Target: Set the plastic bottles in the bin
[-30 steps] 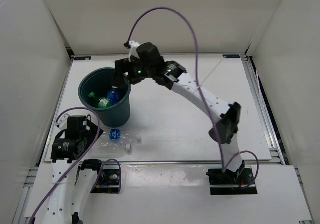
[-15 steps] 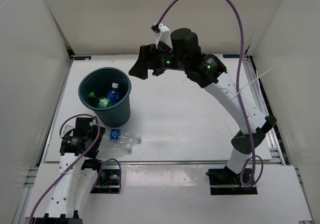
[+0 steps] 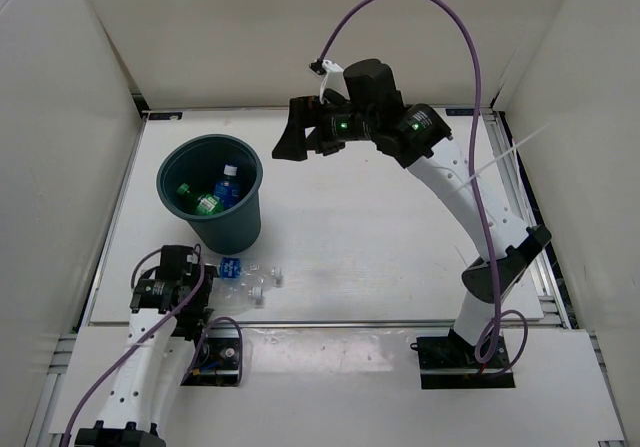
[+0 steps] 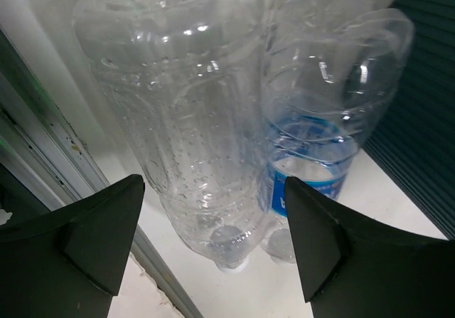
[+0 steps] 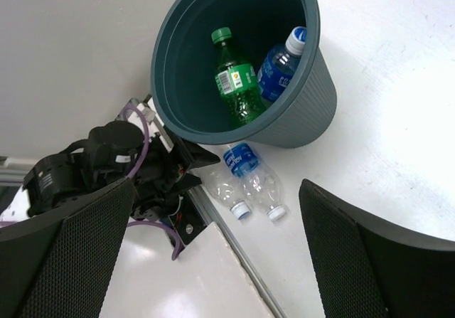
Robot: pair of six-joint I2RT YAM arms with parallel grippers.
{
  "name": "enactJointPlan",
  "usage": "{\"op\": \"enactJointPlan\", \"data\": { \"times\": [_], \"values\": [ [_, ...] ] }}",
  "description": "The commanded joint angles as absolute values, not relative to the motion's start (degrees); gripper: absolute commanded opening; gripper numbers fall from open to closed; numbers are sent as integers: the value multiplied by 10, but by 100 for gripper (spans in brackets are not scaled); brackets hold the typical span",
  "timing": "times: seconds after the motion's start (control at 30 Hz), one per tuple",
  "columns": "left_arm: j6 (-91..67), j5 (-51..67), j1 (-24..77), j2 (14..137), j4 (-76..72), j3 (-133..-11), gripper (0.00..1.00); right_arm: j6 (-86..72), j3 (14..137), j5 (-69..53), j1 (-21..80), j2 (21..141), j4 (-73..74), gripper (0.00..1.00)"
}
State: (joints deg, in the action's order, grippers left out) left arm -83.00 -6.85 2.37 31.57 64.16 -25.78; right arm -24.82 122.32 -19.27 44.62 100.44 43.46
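The left gripper (image 4: 213, 186) sits low at the table (image 3: 380, 257). Its two matte black, wedge-shaped fingers (image 4: 92, 225) are spread apart and not clamped on anything. Directly ahead of them, in line with the gap, lies a bare bottle (image 4: 199, 119) of thin clear plastic, its wall dimpled and ringed with shallow ribs. Touching it, toward the right finger, lies a labelled bottle (image 4: 320, 154), equally clear and crinkled, with a glossy blue band round it. Past that finger rises the bin (image 5: 313, 112), a round, tapered bucket of dark teal-grey plastic, finely ribbed outside, with a smooth rolled rim.

The right gripper (image 5: 217, 186) hangs high in the air with its jaws at full width and nothing between them. The inner faces of its fingers (image 5: 71, 261) have a fine mesh-like texture. Far below it the bin stands upright. Inside, a translucent green bottle (image 5: 234, 83) with a green cap leans beside a capped bottle (image 5: 281, 65) with a blue wrap and a white cap. The two clear bottles lie on the smooth white table just beside the foot of the bin, with their white caps at the end away from the left gripper.
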Motion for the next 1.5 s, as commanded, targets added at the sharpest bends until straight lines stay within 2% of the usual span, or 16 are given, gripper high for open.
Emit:
{"op": "enactJointPlan", "data": {
  "times": [0.0,0.1,0.13,0.17,0.27,0.33,0.5,0.7,0.87,0.97,1.13,1.2,1.37,1.4,1.47],
  "values": [
    [-857,-37,22,322,659,-237,87,-253,1219,-218,437,973,433,100],
    [-857,-26,22,327,652,-222,82,-258,1213,-223,431,973,433,100],
    [-862,-20,22,327,652,-217,77,-258,1205,-223,431,967,433,100],
    [-862,-20,22,327,652,-217,66,-258,1198,-229,424,967,439,100],
    [-867,-20,22,322,678,-231,53,-264,1191,-229,411,954,439,100],
    [-889,-20,22,316,703,-250,53,-264,1178,-236,406,948,439,100],
    [-927,-4,22,300,814,-388,50,-275,1164,-247,395,948,439,100],
    [-940,70,22,326,820,-557,45,-280,1152,-265,389,948,439,100],
    [-892,76,22,386,820,-668,45,-280,1147,-270,384,948,439,100],
    [-804,36,22,440,774,-752,45,-280,1147,-275,384,948,439,100],
    [-652,-121,22,544,709,-922,47,-280,1147,-280,373,943,439,100],
    [-588,-211,22,569,681,-948,50,-280,1147,-280,367,938,439,100],
    [-487,-296,22,620,571,-918,58,-280,1142,-293,362,932,439,100],
    [-480,-313,34,629,570,-909,61,-280,1142,-293,362,926,439,100],
    [-457,-360,47,643,563,-886,76,-280,1136,-298,362,926,439,100]
  ]
}}
